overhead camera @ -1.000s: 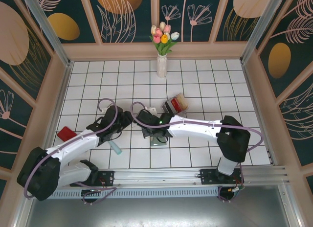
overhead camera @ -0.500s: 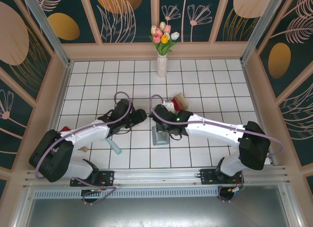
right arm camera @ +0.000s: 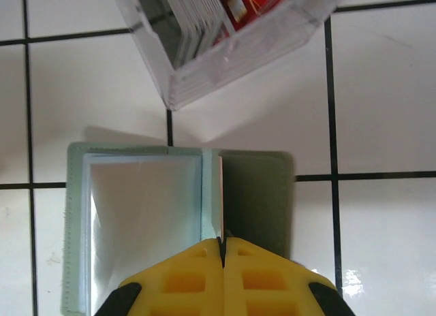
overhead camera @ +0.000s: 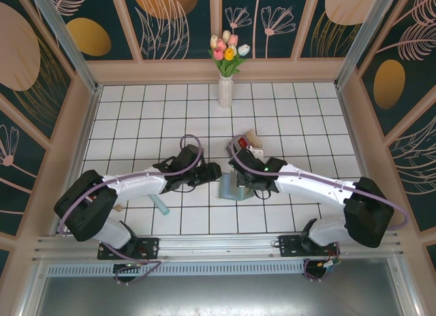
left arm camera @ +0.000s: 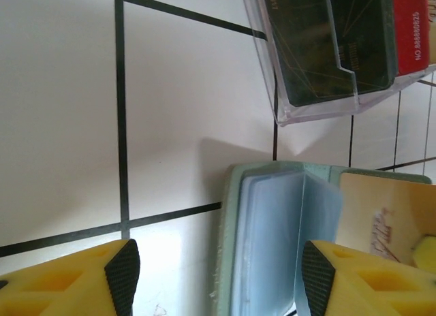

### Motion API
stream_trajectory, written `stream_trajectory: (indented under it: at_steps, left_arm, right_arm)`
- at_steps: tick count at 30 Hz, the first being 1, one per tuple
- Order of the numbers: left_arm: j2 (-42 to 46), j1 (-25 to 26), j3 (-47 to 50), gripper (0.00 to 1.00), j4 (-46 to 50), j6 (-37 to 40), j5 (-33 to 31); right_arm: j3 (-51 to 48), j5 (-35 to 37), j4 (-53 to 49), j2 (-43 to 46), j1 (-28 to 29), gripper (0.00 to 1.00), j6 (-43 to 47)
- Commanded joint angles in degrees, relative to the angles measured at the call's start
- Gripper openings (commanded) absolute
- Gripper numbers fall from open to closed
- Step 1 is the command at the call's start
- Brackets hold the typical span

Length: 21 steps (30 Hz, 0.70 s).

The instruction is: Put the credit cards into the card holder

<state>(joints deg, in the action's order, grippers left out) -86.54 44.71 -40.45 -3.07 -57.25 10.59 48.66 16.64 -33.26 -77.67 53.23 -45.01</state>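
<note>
Beside the open card holder (right arm camera: 136,214), left tool (left arm camera: 219,275), spread apart, has drawn nearer; right tool (right arm camera: 223,242) clamps a tan card (left arm camera: 375,207).

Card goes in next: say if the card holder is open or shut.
Open: the card holder lies spread, pale blue-grey inside up. The right claw holds a tan card over it.

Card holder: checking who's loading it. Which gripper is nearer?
Right. The right gripper is directly above the card holder, holding a tan card in it; the left gripper hovers open at its edge.
</note>
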Motion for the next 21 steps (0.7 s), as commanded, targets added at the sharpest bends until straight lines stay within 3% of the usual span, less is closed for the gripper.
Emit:
stream_trajectory:
  at_steps: [1,9,16,21]
  left_arm:
    - [-1.37,0.81,0.43,0.67,-3.23,-0.87,3.28]
    - [-5.1,2.63,-1.83,0.65,-6.48,-1.5,6.42]
    - [-3.44,2.93,-1.69,0.69,-11.15,-3.53,6.3]
    - [-3.36,3.11,-2.21,0.72,-16.35,-4.25,10.2]
  right_arm:
    - [-2.41,-2.6,2.51,1.46,-1.26,0.0,-0.79]
    - [-6.26,-4.5,5.16,2.65,-2.95,0.0,-0.99]
    - [-7.24,-6.54,7.33,3.74,-3.88,0.0,-0.65]
    - [-7.82,-8.98,9.62,4.41,-4.65,0.0,-0.35]
